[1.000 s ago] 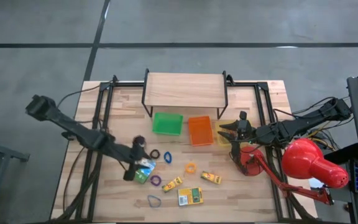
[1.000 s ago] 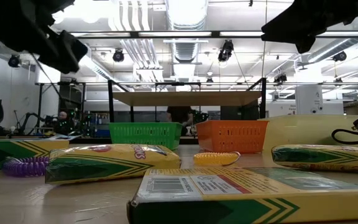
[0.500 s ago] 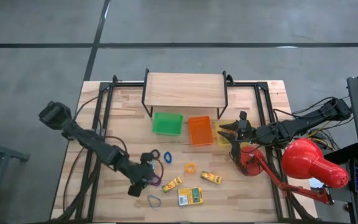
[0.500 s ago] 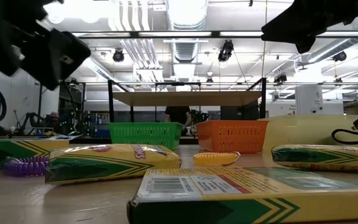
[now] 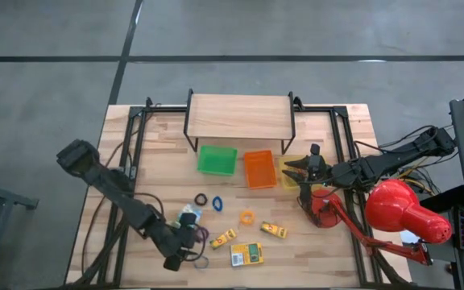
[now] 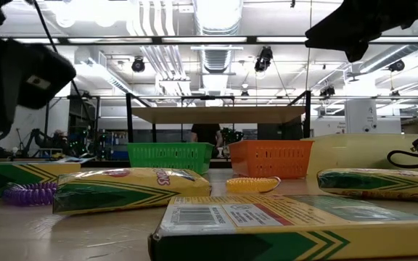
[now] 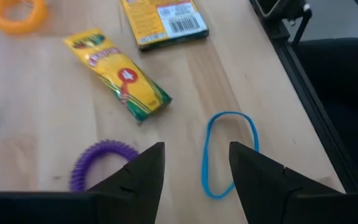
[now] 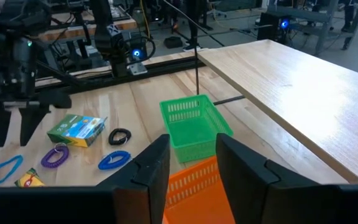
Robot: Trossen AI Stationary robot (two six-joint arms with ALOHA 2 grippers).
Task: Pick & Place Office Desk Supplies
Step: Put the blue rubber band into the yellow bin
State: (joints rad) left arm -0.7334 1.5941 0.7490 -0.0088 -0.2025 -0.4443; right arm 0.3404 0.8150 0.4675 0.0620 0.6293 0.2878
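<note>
My left gripper (image 5: 185, 251) hangs open near the table's front edge, its fingers (image 7: 143, 174) on either side of and above a thin blue rubber-band loop (image 7: 227, 152) that lies flat on the wood. A purple coil band (image 7: 98, 167), a yellow crayon box (image 7: 120, 74) and a larger yellow-green box (image 7: 163, 18) lie close by. A green box (image 5: 188, 215), a black band (image 5: 200, 199), a blue coil (image 5: 217, 203) and an orange coil (image 5: 246, 216) lie farther in. My right gripper (image 5: 290, 171) waits open over the yellow tray, holding nothing.
Green tray (image 5: 217, 159), orange tray (image 5: 258, 168) and yellow tray (image 5: 284, 180) stand in a row before a raised wooden shelf (image 5: 240, 117). A big red desk lamp (image 5: 401, 211) fills the right side. Another yellow box (image 5: 274, 230) lies mid-table.
My left gripper has swung from beside the green box toward the table's near edge and has sunk lower, staying open. It now hangs over the blue loop. The right arm has kept still.
</note>
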